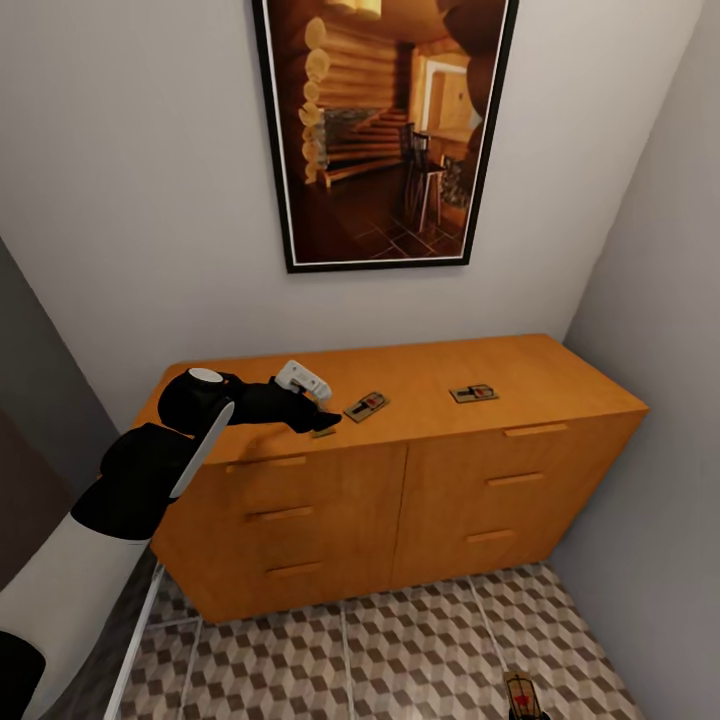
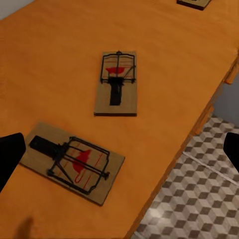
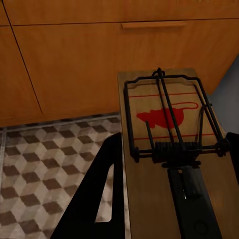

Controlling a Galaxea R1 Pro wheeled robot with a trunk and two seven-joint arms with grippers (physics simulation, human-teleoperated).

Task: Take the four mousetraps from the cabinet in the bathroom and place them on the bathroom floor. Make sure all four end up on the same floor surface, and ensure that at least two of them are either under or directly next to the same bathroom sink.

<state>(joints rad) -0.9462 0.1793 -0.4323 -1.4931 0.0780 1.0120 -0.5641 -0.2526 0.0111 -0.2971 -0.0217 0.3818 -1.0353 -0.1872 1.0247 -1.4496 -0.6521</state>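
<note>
The orange-brown cabinet [image 1: 430, 470] stands against the wall, and three mousetraps lie on its top. One mousetrap [image 1: 367, 406] is near the middle, another [image 1: 473, 393] lies further right, and a third [image 1: 323, 432] sits at the front edge. My left gripper [image 1: 322, 420] hovers open just over that third trap. In the left wrist view this trap [image 2: 74, 162] lies between the spread fingers [image 2: 10, 157], beside a second one [image 2: 118, 82]. My right gripper [image 3: 174, 149] is shut on a fourth mousetrap [image 3: 167, 124], low over the bathroom floor [image 3: 40, 164] in front of the cabinet drawers [image 3: 99, 59].
A large framed picture [image 1: 385, 130] hangs on the wall above the cabinet. Grey walls close in on the left and right. Cube-patterned tiles [image 1: 380, 650] stretch in front of the cabinet, where the right gripper with its trap [image 1: 523, 695] shows at the bottom edge.
</note>
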